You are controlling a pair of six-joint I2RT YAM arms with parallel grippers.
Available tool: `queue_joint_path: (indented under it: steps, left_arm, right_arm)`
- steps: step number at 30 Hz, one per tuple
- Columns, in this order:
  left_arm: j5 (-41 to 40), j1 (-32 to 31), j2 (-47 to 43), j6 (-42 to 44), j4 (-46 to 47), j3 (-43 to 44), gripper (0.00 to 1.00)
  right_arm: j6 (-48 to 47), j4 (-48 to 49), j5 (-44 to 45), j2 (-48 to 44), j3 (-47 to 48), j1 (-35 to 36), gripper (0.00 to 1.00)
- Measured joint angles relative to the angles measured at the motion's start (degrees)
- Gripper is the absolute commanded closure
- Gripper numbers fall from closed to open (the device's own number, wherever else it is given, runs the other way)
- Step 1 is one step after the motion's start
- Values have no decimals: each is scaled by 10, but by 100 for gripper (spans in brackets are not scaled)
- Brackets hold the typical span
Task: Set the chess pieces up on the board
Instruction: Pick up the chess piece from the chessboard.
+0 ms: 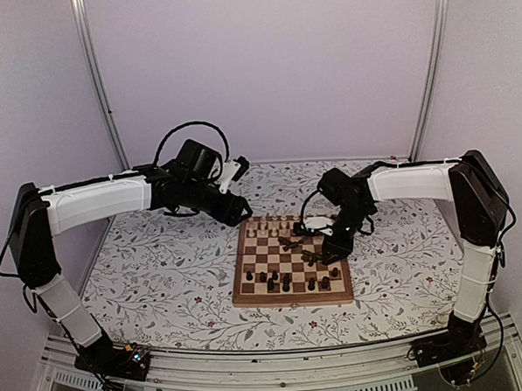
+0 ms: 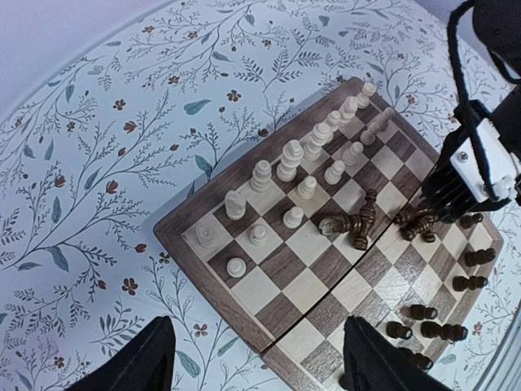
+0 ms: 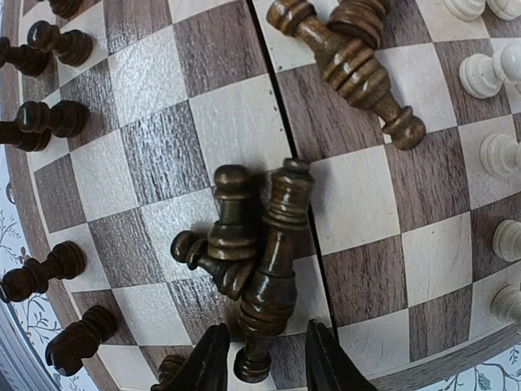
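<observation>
Right gripper (image 3: 267,330) is held, fingers apart, astride a fallen dark chess piece (image 3: 274,261) at lower centre, seemingly for lifting.

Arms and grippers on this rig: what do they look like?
Matching pair: left arm and right arm have white shells on the long links, black joints, and black cables looping at the wrists. The left gripper and right gripper have plain dark tapered fingers.

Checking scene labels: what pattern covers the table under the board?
The table is white with leafy sprigs and small reddish flowers; left wrist view.
</observation>
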Motion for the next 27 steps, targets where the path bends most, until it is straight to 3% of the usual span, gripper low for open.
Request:
queue_joint_path:
  steps: [12,27]
  left_arm:
    - [3,-1,10,0,-3,1,27]
    - [86,-3,17,-86,78,1,27]
  right_arm:
    - [2,25,-4,-1,-10,0,87]
    - [-7,66,-57,-70,-69,-6,92]
